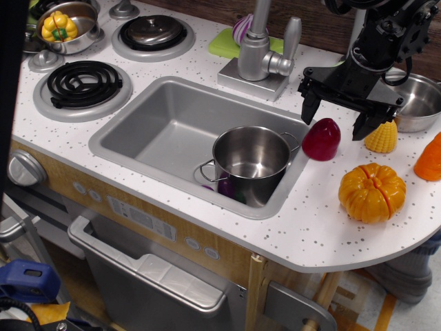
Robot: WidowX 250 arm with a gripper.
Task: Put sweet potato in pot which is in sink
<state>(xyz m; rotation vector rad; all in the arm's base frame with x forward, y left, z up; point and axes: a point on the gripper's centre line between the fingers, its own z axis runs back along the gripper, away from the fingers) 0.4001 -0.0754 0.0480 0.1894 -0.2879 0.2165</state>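
The dark red sweet potato (321, 140) stands on the white counter just right of the sink (169, 131), at its right rim. The shiny steel pot (251, 162) with two loop handles stands empty in the sink's front right corner. My black gripper (335, 120) hangs open just above and slightly behind the sweet potato, one finger left of it and the other to its right near the corn. It holds nothing.
A yellow corn cob (382, 137) and an orange pumpkin (372, 192) lie right of the sweet potato. A steel pan (417, 102) sits at the back right. The faucet (262, 52) stands behind the sink. Burners (83, 85) and a bowl with a yellow pepper (62, 26) are at left.
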